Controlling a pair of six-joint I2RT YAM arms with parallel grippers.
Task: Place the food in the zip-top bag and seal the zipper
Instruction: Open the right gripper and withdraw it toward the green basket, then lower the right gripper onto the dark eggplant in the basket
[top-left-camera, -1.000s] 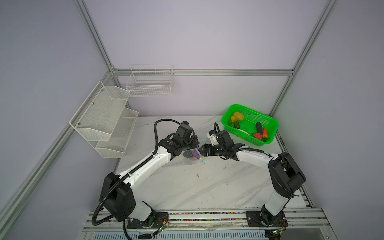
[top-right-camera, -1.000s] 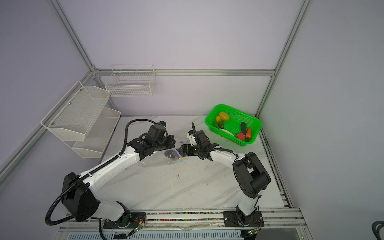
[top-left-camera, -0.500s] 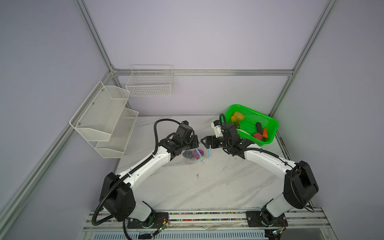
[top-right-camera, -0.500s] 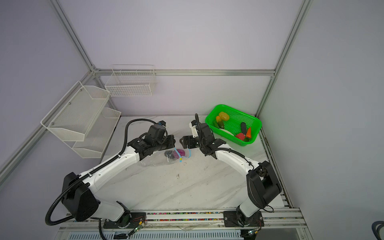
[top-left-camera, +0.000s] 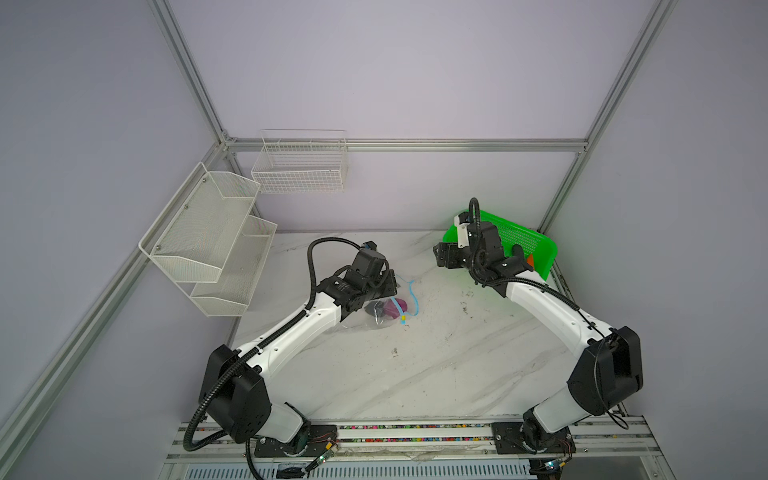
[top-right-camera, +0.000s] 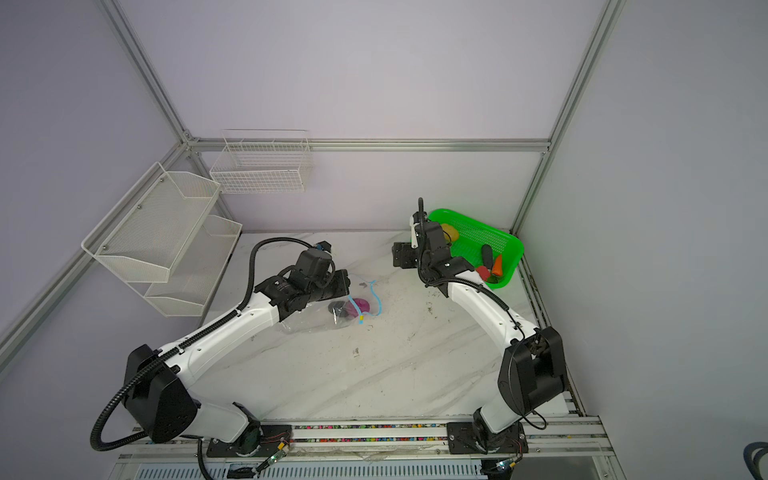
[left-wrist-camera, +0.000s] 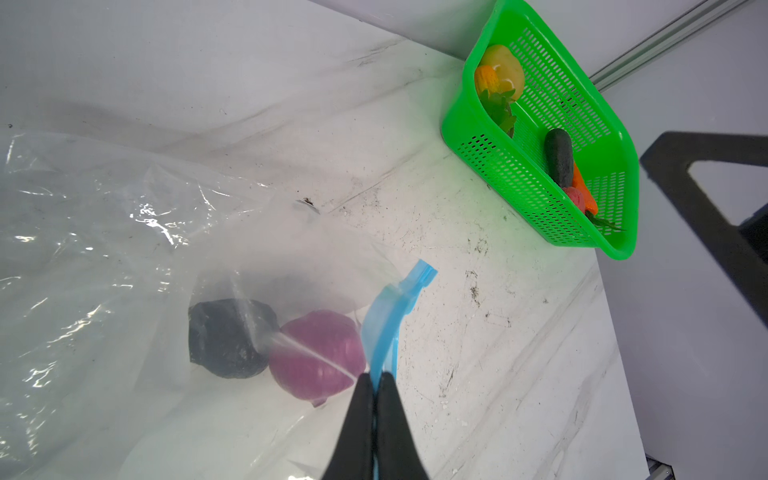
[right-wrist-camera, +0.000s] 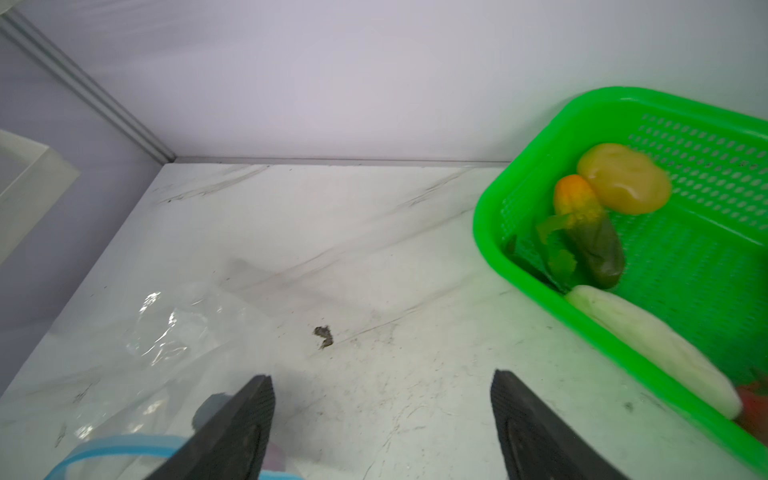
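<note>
Your left claw (left-wrist-camera: 374, 380) is pinched together on the blue zipper (left-wrist-camera: 392, 316) of the clear bag (left-wrist-camera: 104, 232). The bag lies on the table (top-left-camera: 415, 365) with a purple piece (left-wrist-camera: 316, 353) and a dark piece (left-wrist-camera: 228, 336) inside, just beside the tips. Your right claw (right-wrist-camera: 380, 376) hangs spread wide and empty over the white marbled table, between the bag and the green basket (right-wrist-camera: 490, 232). The basket holds a yellow piece (right-wrist-camera: 623, 178), a white piece (right-wrist-camera: 648, 345) and other food. Pale walls (top-left-camera: 415, 83) enclose the table, with wire racks (top-left-camera: 199, 232) mounted at the left.
</note>
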